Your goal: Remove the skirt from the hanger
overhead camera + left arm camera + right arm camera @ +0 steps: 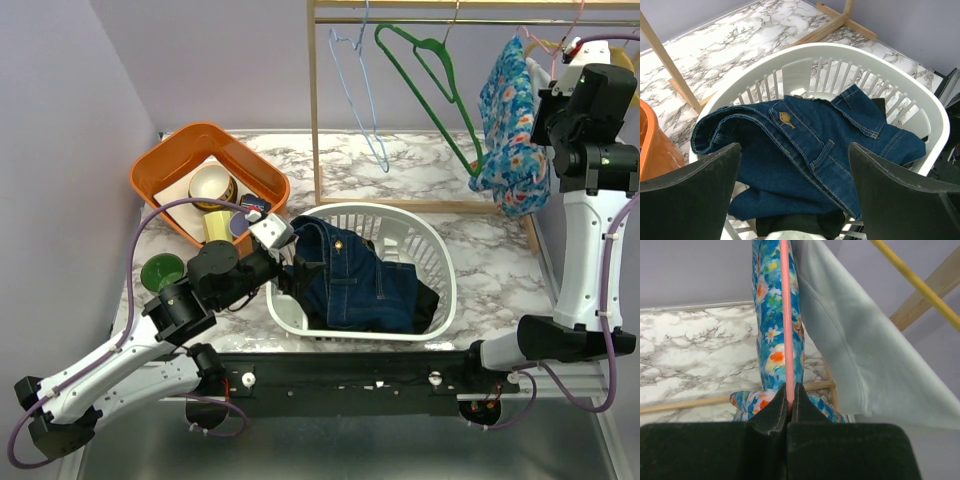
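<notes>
The blue floral skirt (pixel 508 120) hangs on a pink hanger (pixel 786 315) at the right end of the wooden rack (pixel 314 110). It also shows in the right wrist view (pixel 769 305). My right gripper (pixel 790 399) is raised beside the skirt (pixel 552 82) and is shut on the pink hanger's thin bar. A pale grey garment (pixel 865 355) hangs just right of the skirt. My left gripper (pixel 794 147) is open and empty, hovering over dark denim clothing (pixel 815 145) in the white laundry basket (pixel 920 95). In the top view the left gripper (pixel 285 262) sits at the basket's left rim.
The white basket (pixel 440 250) with denim (pixel 355 275) stands at centre front. An orange bin (pixel 165 165) with bowls stands at back left, a green cup (pixel 160 270) near it. A green hanger (pixel 430 60) and a blue hanger (pixel 355 60) hang empty on the rack.
</notes>
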